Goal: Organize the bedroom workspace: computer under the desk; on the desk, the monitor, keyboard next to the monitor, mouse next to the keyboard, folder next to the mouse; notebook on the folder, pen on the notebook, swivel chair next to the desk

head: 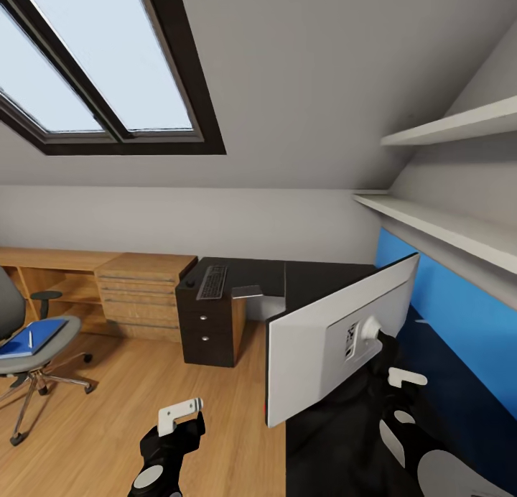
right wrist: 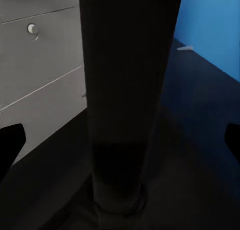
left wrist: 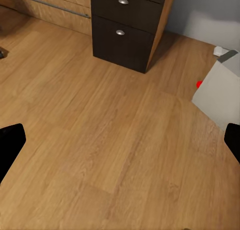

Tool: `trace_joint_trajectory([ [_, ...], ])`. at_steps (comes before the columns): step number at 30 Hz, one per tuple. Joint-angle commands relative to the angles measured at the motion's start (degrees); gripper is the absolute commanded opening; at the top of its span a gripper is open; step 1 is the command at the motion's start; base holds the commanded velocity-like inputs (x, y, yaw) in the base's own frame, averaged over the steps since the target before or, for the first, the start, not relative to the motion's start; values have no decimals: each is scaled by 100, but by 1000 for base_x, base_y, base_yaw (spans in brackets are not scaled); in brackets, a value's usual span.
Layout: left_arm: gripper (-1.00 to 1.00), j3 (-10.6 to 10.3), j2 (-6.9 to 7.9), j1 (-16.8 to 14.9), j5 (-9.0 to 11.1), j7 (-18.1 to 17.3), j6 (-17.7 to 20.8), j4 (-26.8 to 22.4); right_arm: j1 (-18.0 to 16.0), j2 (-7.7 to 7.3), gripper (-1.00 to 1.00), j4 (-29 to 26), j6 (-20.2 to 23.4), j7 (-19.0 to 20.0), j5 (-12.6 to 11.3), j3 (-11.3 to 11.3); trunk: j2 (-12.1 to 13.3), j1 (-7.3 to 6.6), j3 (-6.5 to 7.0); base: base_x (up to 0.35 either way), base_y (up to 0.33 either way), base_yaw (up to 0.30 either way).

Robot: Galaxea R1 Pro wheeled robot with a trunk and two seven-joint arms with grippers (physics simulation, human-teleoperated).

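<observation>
Black monitor stand post (right wrist: 125, 100) stands right between our right gripper's (right wrist: 120, 140) open jaws; left gripper (left wrist: 120, 140) hangs open too.

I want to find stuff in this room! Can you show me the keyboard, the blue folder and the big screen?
keyboard (head: 212, 282): head view, middle of its black keys, on the desk.
folder (head: 34, 336): head view, middle of its blue cover, on the chair seat.
monitor (head: 323, 339): head view, its white back panel.
</observation>
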Motion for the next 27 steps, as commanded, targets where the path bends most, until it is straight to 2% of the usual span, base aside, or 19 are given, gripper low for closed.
trace_joint_trajectory([
  [1,100,-4,0,-3,42,39,13,-9,-6,1,100,6,-21,-8,2,-7,-9,3,-9,14,15,0],
  [11,100,-4,0,-3,42,39,15,-9,-6,1,100,6,-21,-8,2,-7,-9,3,-9,4,4,0],
  [27,100,-5,0,-3,42,39,15,-9,-6,1,100,6,-21,-8,2,-7,-9,3,-9,70,0,0],
])
